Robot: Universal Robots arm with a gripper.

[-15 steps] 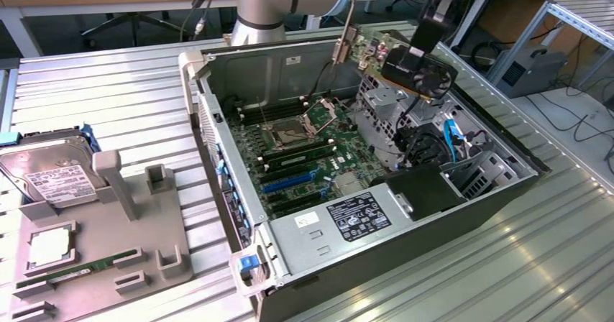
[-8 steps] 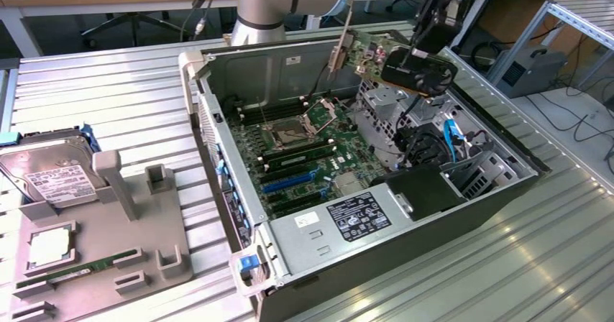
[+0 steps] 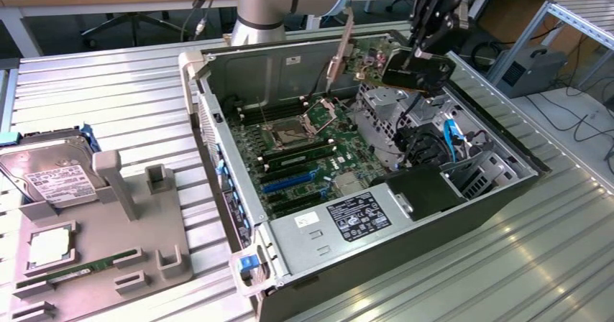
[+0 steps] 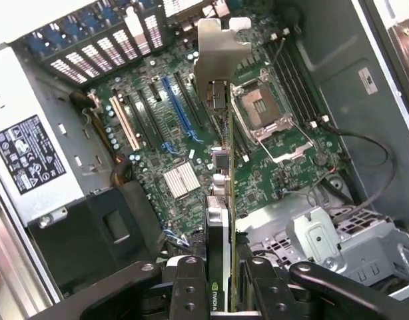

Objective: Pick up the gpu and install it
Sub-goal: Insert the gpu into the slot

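Right, the black jaws are clamped tight on the gpu, a thin flat black expansion card with a silver metal bracket at one end, and they hold it up in the air over the open black computer case. In the exterior view the card hangs near the case's far edge, bracket end toward the exterior view's left, well clear of the green motherboard below. From the wrist, the gpu is seen edge-on, pinched between the two fingers, with the motherboard spread out beneath it, its long blue slot and square silver processor socket both bare. Off to the exterior view's left, on the ribbed metal surface, a grey holder tray carries a silver boxy hard drive and a narrow green memory stick.
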